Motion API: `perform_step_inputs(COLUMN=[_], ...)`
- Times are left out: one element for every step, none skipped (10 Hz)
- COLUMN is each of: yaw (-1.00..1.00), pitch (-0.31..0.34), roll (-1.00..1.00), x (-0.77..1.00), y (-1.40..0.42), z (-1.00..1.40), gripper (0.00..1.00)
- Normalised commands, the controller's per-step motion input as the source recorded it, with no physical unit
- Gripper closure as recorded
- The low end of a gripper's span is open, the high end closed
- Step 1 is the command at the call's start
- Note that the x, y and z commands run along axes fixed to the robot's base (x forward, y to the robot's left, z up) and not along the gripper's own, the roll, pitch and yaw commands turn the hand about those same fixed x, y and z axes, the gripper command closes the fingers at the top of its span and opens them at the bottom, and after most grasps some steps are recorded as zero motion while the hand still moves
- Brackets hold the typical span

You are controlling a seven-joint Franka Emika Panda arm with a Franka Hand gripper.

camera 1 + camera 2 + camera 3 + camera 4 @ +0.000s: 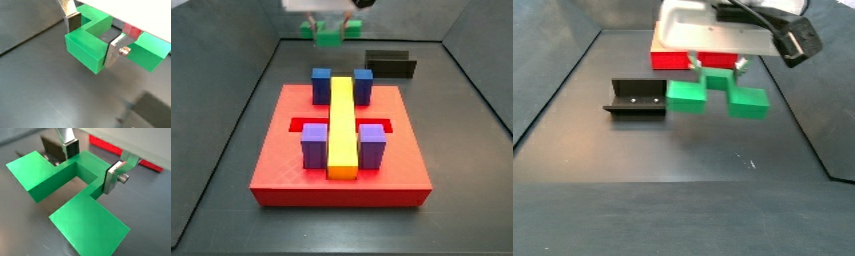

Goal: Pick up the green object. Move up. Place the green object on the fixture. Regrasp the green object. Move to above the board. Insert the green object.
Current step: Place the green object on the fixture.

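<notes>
hand clamped on green object, above dark grey floor.

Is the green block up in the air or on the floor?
In the air: the pincer holds the green block above the floor, its shadow below.

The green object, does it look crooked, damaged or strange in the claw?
Nothing stands out. The claw holds the green object by its middle section, above the floor, and the piece looks whole. The fixture stands empty beside it, and the board looks orderly.
</notes>
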Motion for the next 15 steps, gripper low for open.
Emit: perform_step_inputs(yaw=[-0.29,-0.23,-0.25,-0.30,-0.20,0.00,0.00,0.09,0.00,0.00,0.10,0.34,0.25,0.21,0.15], pitch=[-0.454,-0.263,0.000,0.046,0.357,0.726,0.771,0.694,0.551,-0.014,0.137,0.311,0.103,0.154,0.189], roll=[-0.70,-0.57,-0.37,-0.24,-0.28,-0.27,-0.23,-0.11,-0.11,0.00,0.00,-0.29,-0.58,-0.86,-0.90], x=[0.83,0.96,1.00,0.93,0.81,0.78,0.77,0.78,0.51,0.00,0.11,0.48,0.51,0.48,0.55], y=[0.21,0.14,0.18,0.10,0.00,-0.05,-0.09,-0.01,0.00,0.00,0.04,0.00,-0.11,-0.19,-0.19], z=[0.36,0.32,0.39,0.20,0.14,0.03,0.02,0.22,0.05,0.00,0.32,0.52,0.37,0.20,0.00], gripper=[1.00,1.00,1.00,1.00,1.00,1.00,1.00,1.00,1.00,1.00,1.00,1.00,1.00,1.00,1.00])
